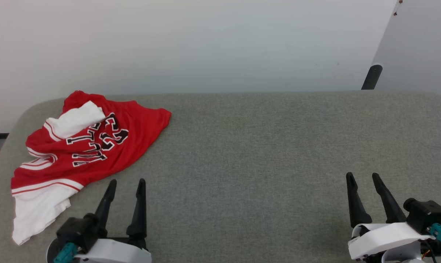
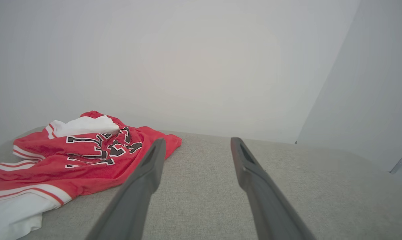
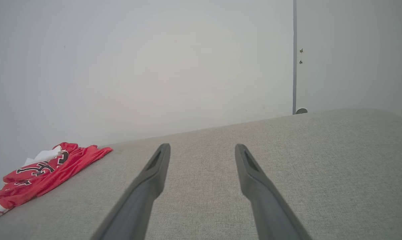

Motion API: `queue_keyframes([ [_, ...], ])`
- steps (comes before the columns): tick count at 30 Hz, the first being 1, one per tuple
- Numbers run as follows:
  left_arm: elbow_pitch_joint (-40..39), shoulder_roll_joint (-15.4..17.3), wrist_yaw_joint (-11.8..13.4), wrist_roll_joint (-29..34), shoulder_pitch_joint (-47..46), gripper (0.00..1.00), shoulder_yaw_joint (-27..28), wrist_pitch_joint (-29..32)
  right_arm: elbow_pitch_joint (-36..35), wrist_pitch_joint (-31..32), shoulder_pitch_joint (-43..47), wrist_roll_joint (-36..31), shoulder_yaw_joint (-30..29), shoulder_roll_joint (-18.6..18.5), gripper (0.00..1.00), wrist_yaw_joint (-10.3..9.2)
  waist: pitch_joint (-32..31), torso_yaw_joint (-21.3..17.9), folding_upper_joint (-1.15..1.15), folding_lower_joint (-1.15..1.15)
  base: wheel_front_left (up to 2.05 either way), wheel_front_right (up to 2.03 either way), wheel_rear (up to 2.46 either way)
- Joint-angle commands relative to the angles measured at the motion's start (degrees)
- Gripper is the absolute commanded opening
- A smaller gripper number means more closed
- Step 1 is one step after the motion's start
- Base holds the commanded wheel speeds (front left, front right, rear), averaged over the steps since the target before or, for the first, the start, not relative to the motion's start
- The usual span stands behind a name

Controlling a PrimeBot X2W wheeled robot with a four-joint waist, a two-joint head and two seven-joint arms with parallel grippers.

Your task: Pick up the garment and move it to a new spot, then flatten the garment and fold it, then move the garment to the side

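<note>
You see the crumpled red jersey bunched on the coarse grey woven top, with tapered left gripper and right gripper spread wide, empty.

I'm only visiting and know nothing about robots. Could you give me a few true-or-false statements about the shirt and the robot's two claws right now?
1. The garment lies on the left part of the grey padded surface. True.
2. The left gripper is clamped on the garment. False: its fingers stand apart and hold nothing.
3. The right gripper is open and empty, far from the garment. True.
4. The garment is neatly folded. False: it lies bunched, its lettering wrinkled.
</note>
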Motion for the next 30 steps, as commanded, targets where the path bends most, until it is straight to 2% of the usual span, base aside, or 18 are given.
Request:
queue_keyframes([
  [1, -0.5, 0.0, -0.4, 1.9, 0.5, 1.00, 0.1, -0.5, -0.5, -0.5, 0.0, -1.7, 0.2, 0.0, 1.00, 0.04, -0.1, 0.0, 0.00, 0.00, 0.00, 0.00, 0.00],
  [18, -1.6, -0.9, -1.0, 10.1, 1.3, 1.00, 0.3, -2.3, -1.4, -1.9, 0.7, -9.5, 0.3, -0.1, 1.00, 0.05, -0.3, -0.2, 0.00, 0.00, 0.00, 0.00, 0.00],
  [25, -1.8, -1.2, -1.2, 12.4, 1.7, 1.00, 0.6, -3.0, -1.7, -2.6, 0.8, -12.2, 0.5, -0.1, 1.00, 0.05, -0.4, -0.1, 0.00, 0.00, 0.00, 0.00, 0.00],
  [30, -1.4, -1.6, -1.4, 11.6, 1.7, 1.00, 0.8, -2.9, -1.7, -2.4, 0.8, -12.2, 0.5, -0.1, 1.00, 0.05, -0.4, -0.1, 0.00, 0.00, 0.00, 0.00, 0.00],
])
